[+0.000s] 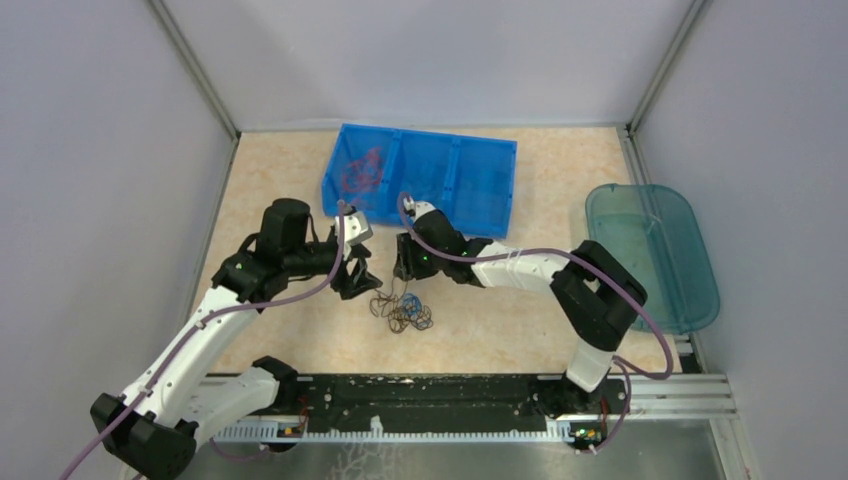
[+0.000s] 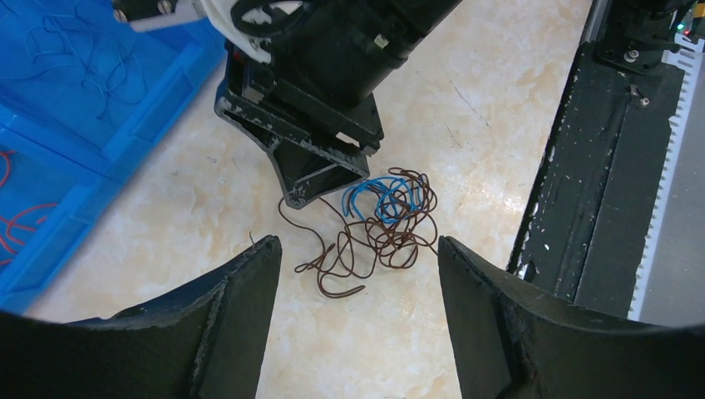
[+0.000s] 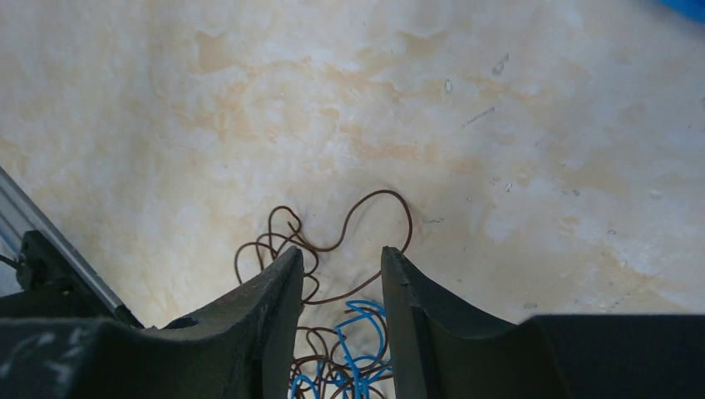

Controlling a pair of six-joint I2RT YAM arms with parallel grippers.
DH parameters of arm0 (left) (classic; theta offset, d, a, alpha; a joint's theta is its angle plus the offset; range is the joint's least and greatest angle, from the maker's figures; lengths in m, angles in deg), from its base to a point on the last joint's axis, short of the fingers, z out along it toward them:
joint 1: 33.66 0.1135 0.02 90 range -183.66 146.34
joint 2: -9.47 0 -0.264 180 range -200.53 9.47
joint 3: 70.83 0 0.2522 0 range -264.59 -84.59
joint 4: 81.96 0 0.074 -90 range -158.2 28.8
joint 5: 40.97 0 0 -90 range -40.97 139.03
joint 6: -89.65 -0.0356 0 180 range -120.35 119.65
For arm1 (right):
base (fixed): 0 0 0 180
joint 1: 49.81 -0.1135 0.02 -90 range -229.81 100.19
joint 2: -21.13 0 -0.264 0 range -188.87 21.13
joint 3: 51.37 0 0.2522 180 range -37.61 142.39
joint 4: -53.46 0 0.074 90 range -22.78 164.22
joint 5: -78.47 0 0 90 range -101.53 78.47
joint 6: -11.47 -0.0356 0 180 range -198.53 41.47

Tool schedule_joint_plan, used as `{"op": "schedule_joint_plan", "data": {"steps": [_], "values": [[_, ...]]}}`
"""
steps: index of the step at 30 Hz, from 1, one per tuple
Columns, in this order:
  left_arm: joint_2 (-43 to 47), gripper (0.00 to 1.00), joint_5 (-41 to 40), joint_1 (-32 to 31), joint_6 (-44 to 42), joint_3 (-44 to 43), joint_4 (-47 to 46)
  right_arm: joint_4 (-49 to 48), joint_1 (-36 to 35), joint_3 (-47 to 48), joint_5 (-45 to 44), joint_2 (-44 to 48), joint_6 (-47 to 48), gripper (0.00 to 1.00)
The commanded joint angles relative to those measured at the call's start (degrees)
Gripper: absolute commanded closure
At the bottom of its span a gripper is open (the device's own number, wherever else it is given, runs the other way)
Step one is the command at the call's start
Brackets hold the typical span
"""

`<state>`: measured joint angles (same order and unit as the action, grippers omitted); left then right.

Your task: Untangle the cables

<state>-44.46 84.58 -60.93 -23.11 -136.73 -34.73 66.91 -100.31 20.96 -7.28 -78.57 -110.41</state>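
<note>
Both grippers at the cables (image 1: 405,310), no strand seen clamped.

The left gripper (image 2: 357,249) has its jaws wide apart and empty. The clump of brown and blue strands lies on the table just ahead of its fingertips, centred on the gap, with a loose brown tail reaching toward its left finger. The right gripper (image 3: 341,258) is nearer: its jaws stand part-way apart and tip down at the clump's edge, with strands showing through and under the gap. The clump is roughly round, with no clear long axis. The right fingers (image 3: 249,332) cover part of it, so I can't tell whether they touch a strand. The crossings are too fine to trace.
</note>
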Motion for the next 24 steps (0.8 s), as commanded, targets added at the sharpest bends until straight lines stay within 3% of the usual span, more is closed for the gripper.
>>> {"op": "schedule_joint_plan", "data": {"steps": [1,14,21,24], "values": [[0.8,0.25,1.6,0.2,-1.0,-0.4,-0.7,0.8,-0.3,1.6,-3.0,4.5,2.4,0.59],[0.8,0.24,2.0,0.2,-1.2,-0.8,-0.6,3.3,-0.2,2.6,-0.5,-3.4,3.0,0.61],[1.2,0.24,2.3,0.2,-1.5,-0.6,-0.4,1.0,-0.2,4.8,2.9,-7.3,0.8,0.7],[1.5,0.24,2.0,0.2,-1.7,-0.7,-0.1,-1.2,0.3,5.0,4.7,-8.3,-0.8,0.79]]}}
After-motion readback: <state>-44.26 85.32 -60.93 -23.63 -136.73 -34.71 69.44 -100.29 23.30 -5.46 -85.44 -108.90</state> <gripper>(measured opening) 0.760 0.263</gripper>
